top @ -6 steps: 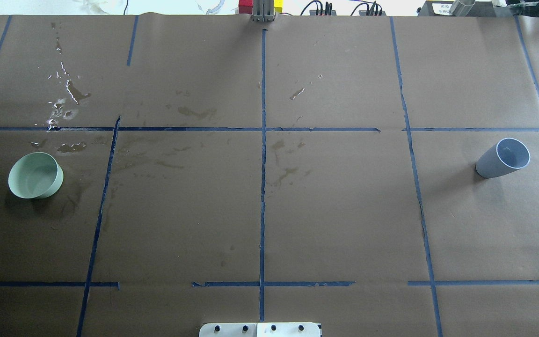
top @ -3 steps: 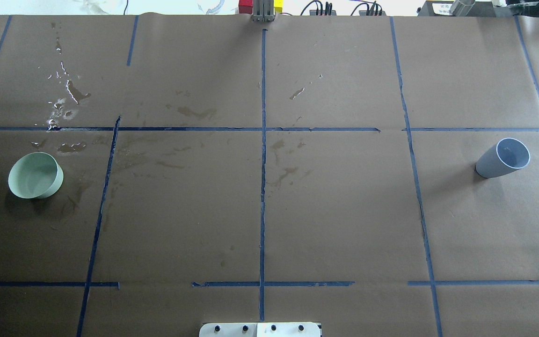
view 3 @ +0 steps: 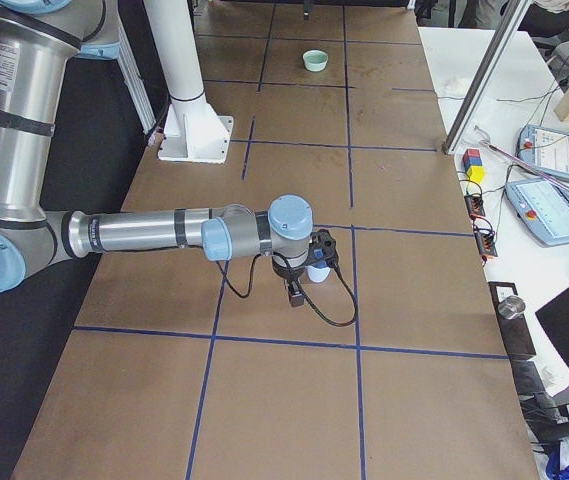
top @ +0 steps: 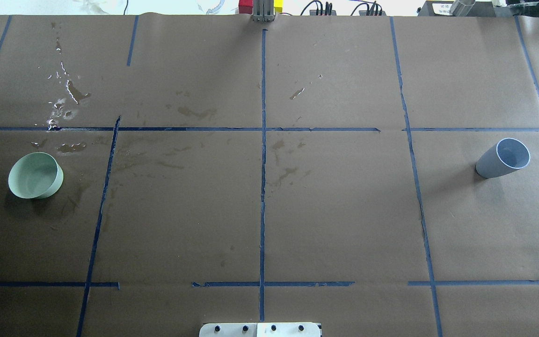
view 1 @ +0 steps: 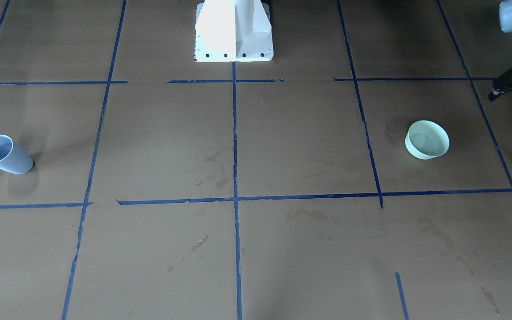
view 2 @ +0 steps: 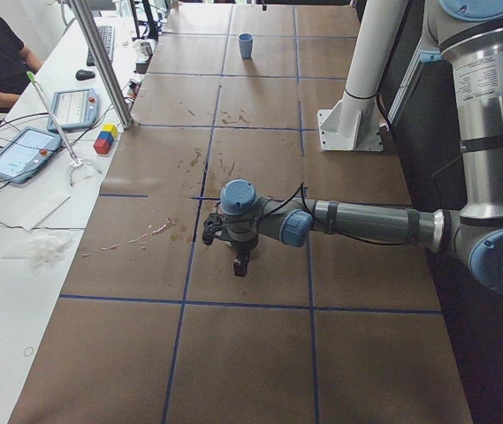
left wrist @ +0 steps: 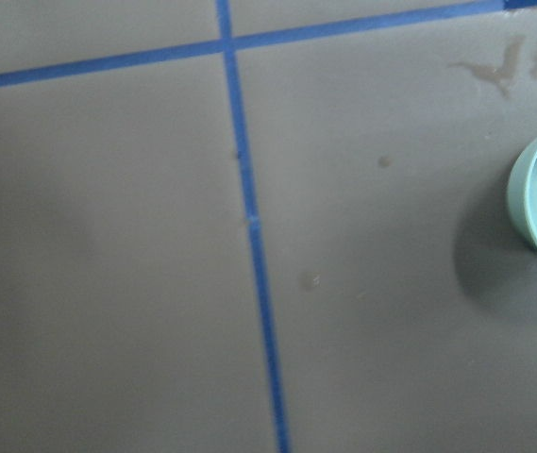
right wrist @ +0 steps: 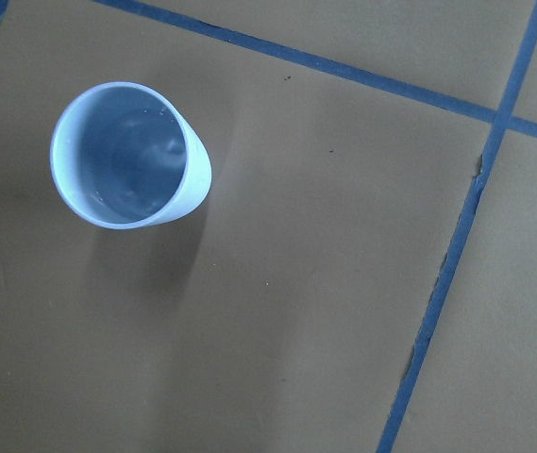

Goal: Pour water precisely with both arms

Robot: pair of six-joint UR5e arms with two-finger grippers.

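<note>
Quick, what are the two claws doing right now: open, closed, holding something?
Left gripper: open, holding nothing.
Right gripper: open, holding nothing.

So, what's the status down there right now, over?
Left tool and right tool hang above the table, empty and open. Blue cup and green bowl stand untouched, far apart. Water stains lie between them.

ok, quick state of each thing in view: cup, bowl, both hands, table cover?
blue cup: upright on the table, ungripped, looks to hold some water
green bowl: upright on the table, ungripped, contents unclear
left hand: raised above the table, holding nothing; open
right hand: raised above the table, clear of the cup; open
table cover: stained, with puddles beyond the bowl
</note>
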